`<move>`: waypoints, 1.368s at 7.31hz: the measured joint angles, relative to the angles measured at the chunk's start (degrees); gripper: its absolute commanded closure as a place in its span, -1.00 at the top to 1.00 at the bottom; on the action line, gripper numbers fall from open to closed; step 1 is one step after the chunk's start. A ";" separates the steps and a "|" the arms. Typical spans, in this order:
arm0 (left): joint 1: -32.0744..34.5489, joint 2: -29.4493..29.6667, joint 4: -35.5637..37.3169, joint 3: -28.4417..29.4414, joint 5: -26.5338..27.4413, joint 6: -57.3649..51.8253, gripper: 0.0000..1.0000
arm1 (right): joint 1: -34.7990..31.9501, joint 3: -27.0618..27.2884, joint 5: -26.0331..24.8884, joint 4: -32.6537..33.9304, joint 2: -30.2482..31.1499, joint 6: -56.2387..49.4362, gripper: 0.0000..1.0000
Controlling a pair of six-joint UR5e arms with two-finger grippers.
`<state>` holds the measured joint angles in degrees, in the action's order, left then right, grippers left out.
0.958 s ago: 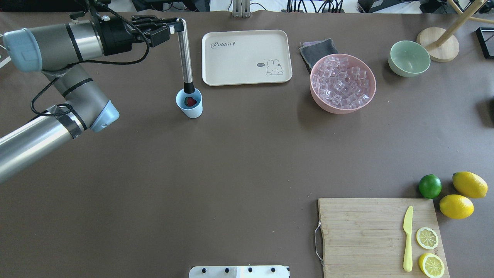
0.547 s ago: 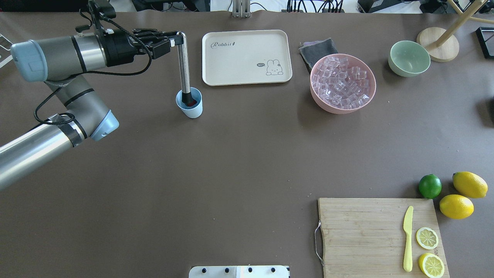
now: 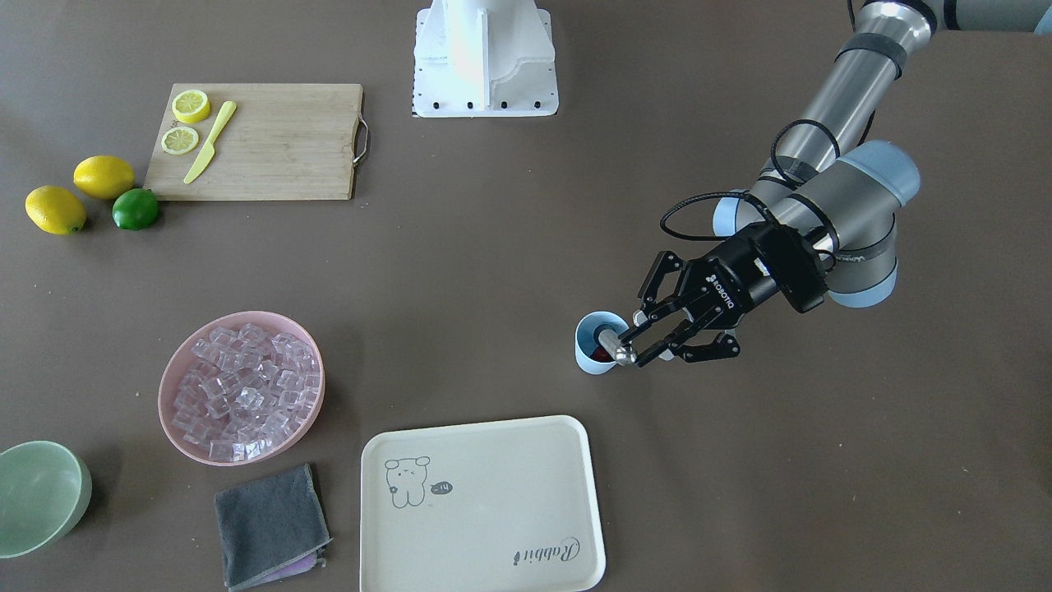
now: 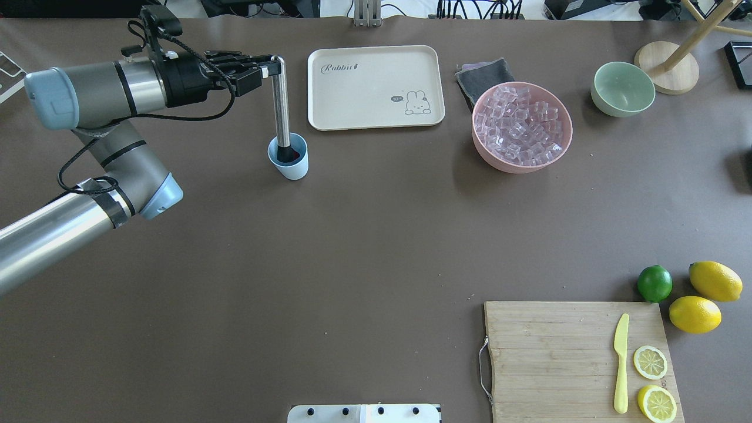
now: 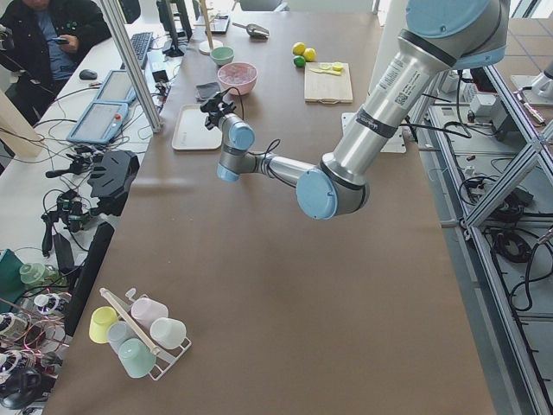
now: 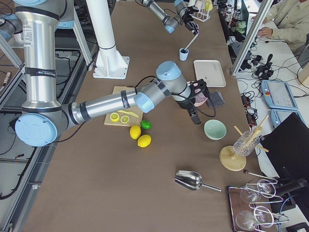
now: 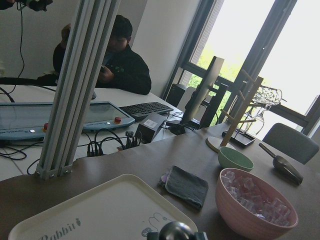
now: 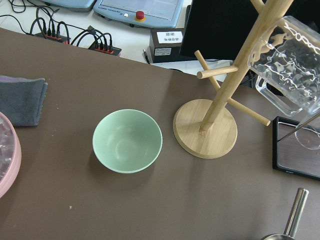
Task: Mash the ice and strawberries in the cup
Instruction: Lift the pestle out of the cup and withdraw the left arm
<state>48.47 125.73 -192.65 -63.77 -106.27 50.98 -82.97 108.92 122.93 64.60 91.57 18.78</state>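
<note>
The pale-blue cup (image 4: 289,164) stands left of the cream tray; it also shows in the front-facing view (image 3: 588,349). My left gripper (image 4: 269,63) (image 3: 634,349) is shut on the top of an upright metal muddler (image 4: 281,103), whose black tip is down inside the cup. A bit of the red strawberry (image 4: 296,155) shows beside the tip. The ice (image 4: 521,124) is piled in the pink bowl (image 4: 506,167), well right of the cup. My right gripper (image 6: 193,115) shows only in the exterior right view, near the pink bowl; it is open.
A cream tray (image 4: 376,88), a grey cloth (image 4: 484,75), a pale green bowl (image 4: 623,89) and a wooden stand (image 4: 667,67) line the far side. A cutting board (image 4: 564,358) with a yellow knife and lemon slices sits front right, next to two lemons and a lime.
My left gripper has come down with the muddler. Its tip has gone deeper into the cup and now covers most of the strawberry.
</note>
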 measured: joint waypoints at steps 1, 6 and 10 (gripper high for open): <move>-0.31 0.01 0.36 -0.04 0.12 0.00 -1.00 | 0.00 -0.04 0.02 0.00 0.01 0.02 0.99; 5.66 0.66 6.08 -7.48 -2.30 5.81 -1.00 | 0.00 0.10 0.15 0.00 -0.49 0.06 0.99; 21.87 0.39 25.93 -9.20 -22.03 5.80 -1.00 | 0.15 -0.04 0.04 0.02 -2.02 0.00 0.99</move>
<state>70.33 126.12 -166.72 -72.97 -128.30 56.79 -82.82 108.89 122.97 64.62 89.55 18.78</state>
